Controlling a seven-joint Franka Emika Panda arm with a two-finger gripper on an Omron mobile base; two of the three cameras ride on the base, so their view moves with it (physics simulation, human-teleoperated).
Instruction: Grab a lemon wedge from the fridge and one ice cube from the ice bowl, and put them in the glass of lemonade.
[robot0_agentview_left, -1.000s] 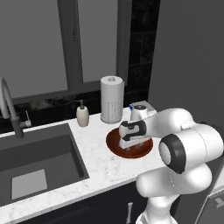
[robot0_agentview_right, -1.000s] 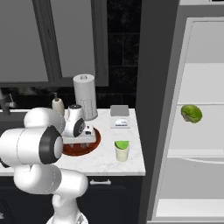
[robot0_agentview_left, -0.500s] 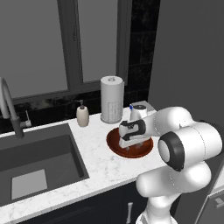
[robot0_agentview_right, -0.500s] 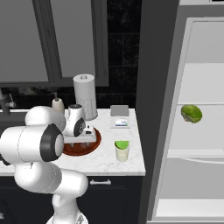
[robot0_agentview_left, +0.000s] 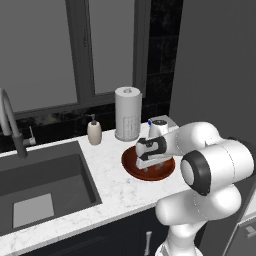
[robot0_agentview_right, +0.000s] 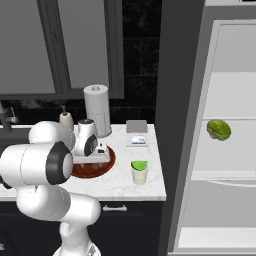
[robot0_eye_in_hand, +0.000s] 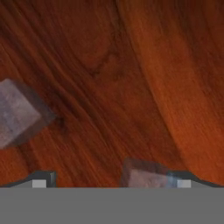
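Rose slightly in the ice bowl (robot0_agentview_left: 131, 169) since 1 second ago. Fingers (robot0_eye_in_hand: 111, 181) spread wide, empty, tips nearly on the wood. 1 ice cube (robot0_eye_in_hand: 144, 176) just inside 1 fingertip, another cube (robot0_eye_in_hand: 17, 113) well off to the side. Glass of lemonade (robot0_agentview_right: 139, 174) beside the bowl on the table (robot0_agentview_right: 150, 180), already topped with green. Fridge (robot0_agentview_right: 220, 150) open.

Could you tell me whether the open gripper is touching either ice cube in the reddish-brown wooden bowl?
Cannot tell: in the hand view, one ice cube sits by the right fingertip, with no plain gap.

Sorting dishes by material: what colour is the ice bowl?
Reddish-brown with dark wood grain; the ice bowl shows best in the hand view.
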